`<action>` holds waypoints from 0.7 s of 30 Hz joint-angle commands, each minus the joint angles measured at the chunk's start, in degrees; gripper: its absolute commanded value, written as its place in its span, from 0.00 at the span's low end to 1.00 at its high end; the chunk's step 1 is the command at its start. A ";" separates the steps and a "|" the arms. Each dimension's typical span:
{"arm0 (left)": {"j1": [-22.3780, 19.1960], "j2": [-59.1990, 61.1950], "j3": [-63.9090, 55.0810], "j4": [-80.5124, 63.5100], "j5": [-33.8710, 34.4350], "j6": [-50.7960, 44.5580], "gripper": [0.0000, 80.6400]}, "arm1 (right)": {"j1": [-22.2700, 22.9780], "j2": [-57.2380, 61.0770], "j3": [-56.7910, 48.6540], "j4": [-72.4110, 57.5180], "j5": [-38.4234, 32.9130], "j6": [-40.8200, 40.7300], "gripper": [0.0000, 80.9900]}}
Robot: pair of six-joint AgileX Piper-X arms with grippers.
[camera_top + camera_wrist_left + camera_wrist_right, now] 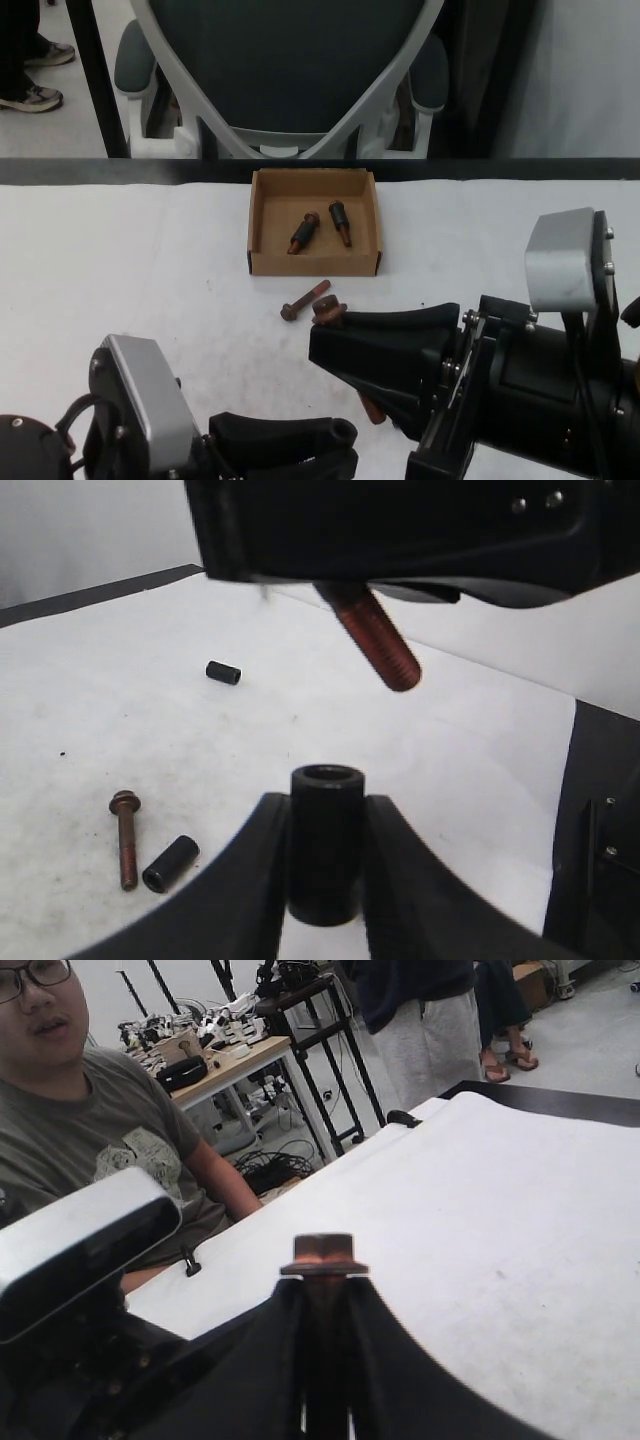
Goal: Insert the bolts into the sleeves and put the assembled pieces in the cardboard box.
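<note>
My left gripper is shut on a black sleeve, held upright with its open bore facing up. In the high view this sleeve is low on the bench. Just above it, my right gripper is shut on a rusty bolt, hex head beyond the fingertips. The bolt's threaded end slants down toward the sleeve, a short gap above it and off to one side. The cardboard box at the far middle holds two assembled pieces.
A loose bolt lies on the white bench in front of the box. The left wrist view shows a bolt beside a loose sleeve, and another sleeve farther off. A chair stands behind the bench.
</note>
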 commanded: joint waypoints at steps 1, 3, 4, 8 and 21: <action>-0.09 1.48 -0.62 -4.05 -0.58 -0.84 0.01 | -0.02 -0.06 -0.74 -1.36 0.29 -0.24 0.00; -0.09 3.40 -0.62 -7.60 -0.23 -2.01 0.01 | -0.02 -0.06 -0.74 -1.36 0.73 -0.25 0.00; -0.09 4.47 -0.62 -8.97 -0.17 -2.18 0.01 | -0.02 -0.06 -0.74 -1.36 0.99 -0.25 0.00; -0.09 7.49 -0.62 -12.05 0.29 -3.55 0.01 | -0.02 -0.06 -1.05 -1.46 1.35 -0.09 0.00; -0.19 7.99 -0.62 -16.85 5.93 -7.99 0.01 | -0.02 1.16 -1.41 -1.61 2.59 -0.48 0.00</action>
